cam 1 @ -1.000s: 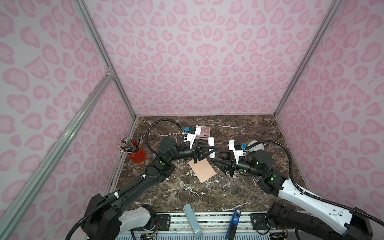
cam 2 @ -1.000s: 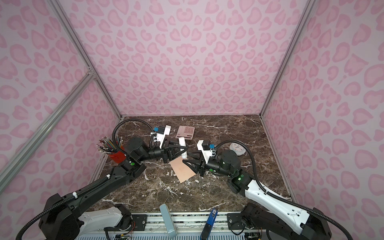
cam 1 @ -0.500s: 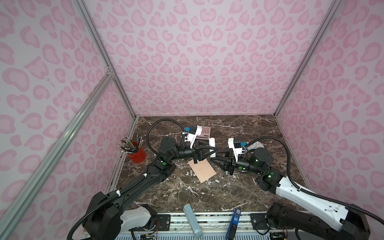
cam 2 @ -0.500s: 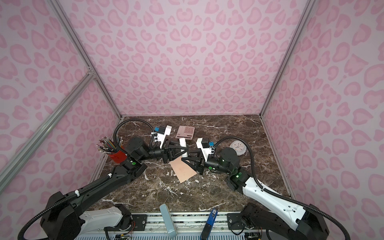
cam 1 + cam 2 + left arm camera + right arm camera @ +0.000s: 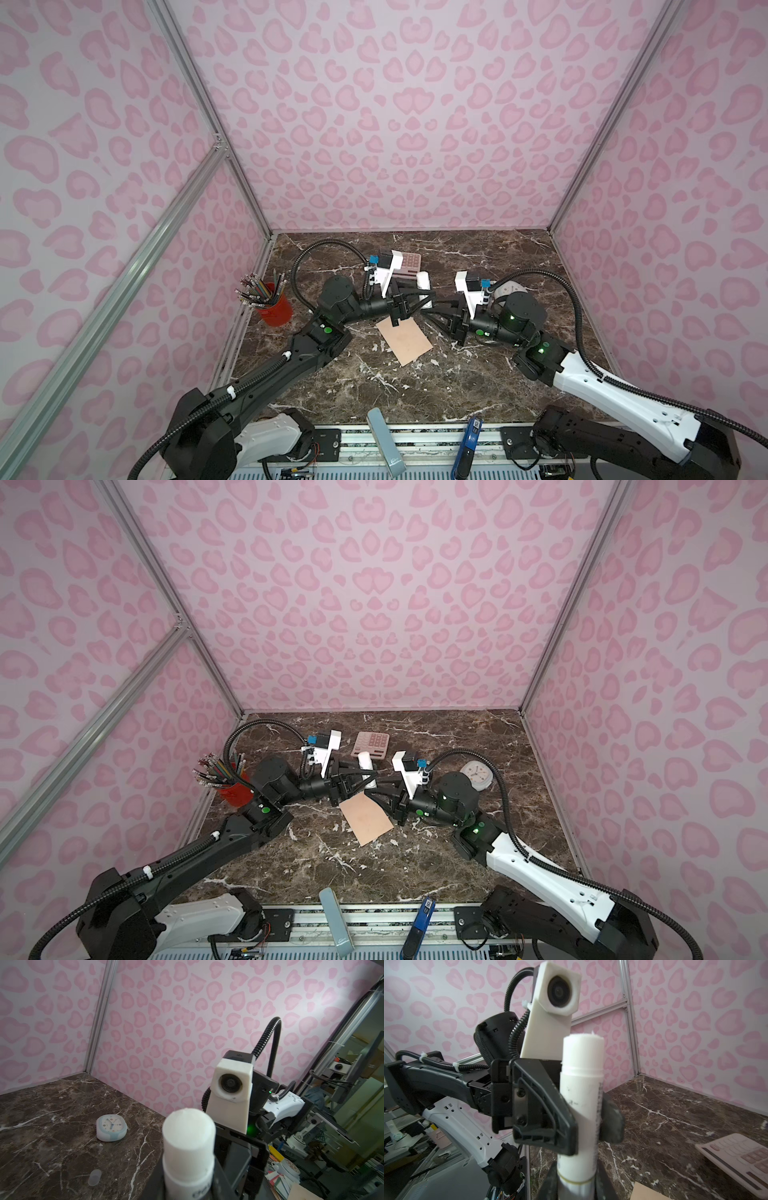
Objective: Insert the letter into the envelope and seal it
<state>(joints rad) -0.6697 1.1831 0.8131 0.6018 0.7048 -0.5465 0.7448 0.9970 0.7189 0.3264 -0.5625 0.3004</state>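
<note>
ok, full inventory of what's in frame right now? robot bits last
envelope: 1, peach-tan, flat at the table's centre
letter: none in view
glue stick: 1, white, uncapped, held between the two grippers
cap: 1, clear, lying on the table
calculator: 1, pink, back of the table
clock: 1, white and pale blue, back right
cup: 1, red, left edge
pencils: a bunch, mixed colours, in the cup
bar: 1, grey-blue, front rail, cannot tell what it is
tool: 1, blue, front rail
table: 1, dark marble
left gripper: black, shut on the glue stick's middle
right gripper: black, shut on its base end
</note>
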